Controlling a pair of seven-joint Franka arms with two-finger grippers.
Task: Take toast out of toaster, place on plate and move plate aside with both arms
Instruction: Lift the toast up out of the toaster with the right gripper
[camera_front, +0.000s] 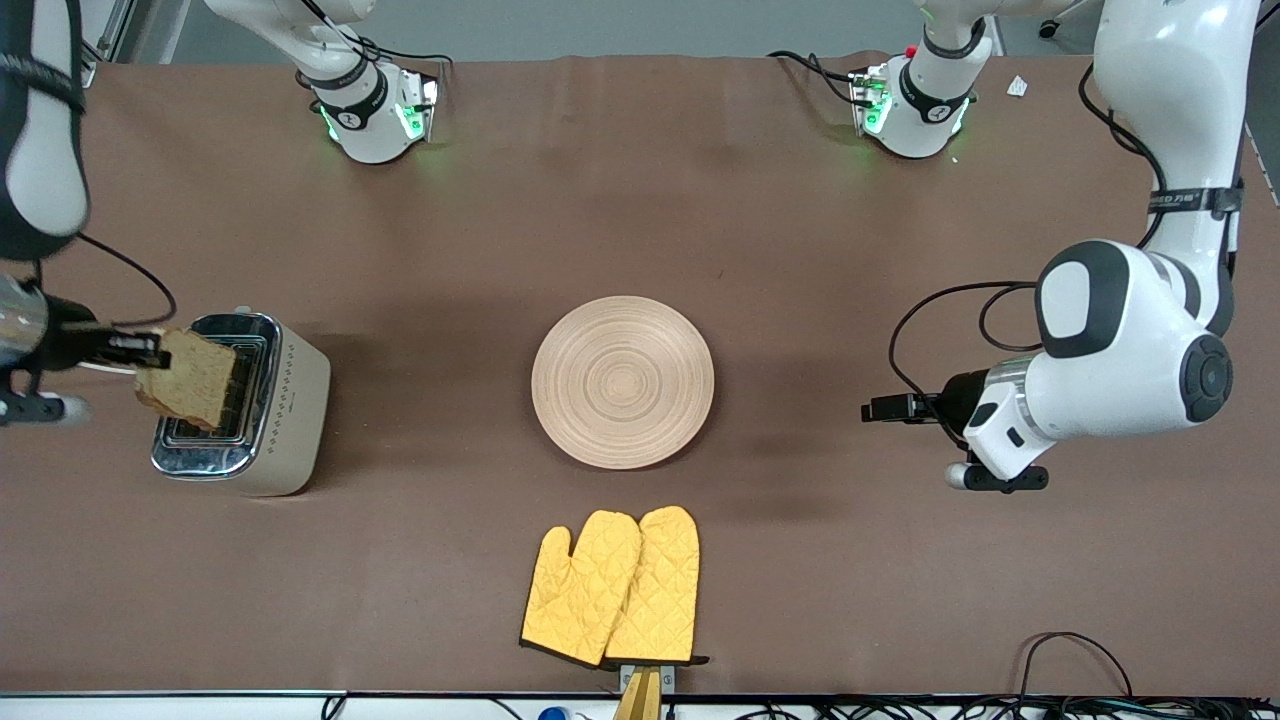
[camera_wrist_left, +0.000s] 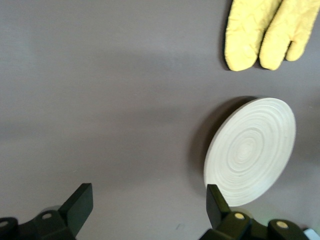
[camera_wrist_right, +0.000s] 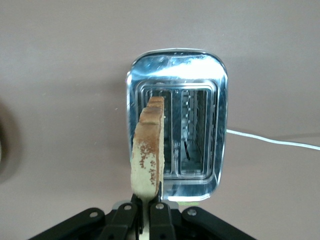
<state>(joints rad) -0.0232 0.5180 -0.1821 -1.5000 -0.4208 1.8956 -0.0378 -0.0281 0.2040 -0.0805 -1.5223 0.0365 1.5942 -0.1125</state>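
Observation:
My right gripper (camera_front: 140, 350) is shut on the toast (camera_front: 188, 378), a speckled tan-brown slice, and holds it above the toaster (camera_front: 265, 408). In the right wrist view the toast (camera_wrist_right: 148, 152) stands on edge over the toaster's slots (camera_wrist_right: 176, 132), gripped at its lower end by the right gripper (camera_wrist_right: 148, 202). The round pale wooden plate (camera_front: 623, 381) lies at the table's middle. My left gripper (camera_front: 880, 409) is open and empty, above the table toward the left arm's end of the plate. In the left wrist view its fingers (camera_wrist_left: 80, 202) are wide apart, with the plate (camera_wrist_left: 250, 150) beside them.
A pair of yellow quilted oven mitts (camera_front: 615, 588) lies nearer to the front camera than the plate; they also show in the left wrist view (camera_wrist_left: 262, 32). A white cord (camera_wrist_right: 272, 140) runs from the toaster. Brown table surface (camera_front: 900, 250) surrounds the plate.

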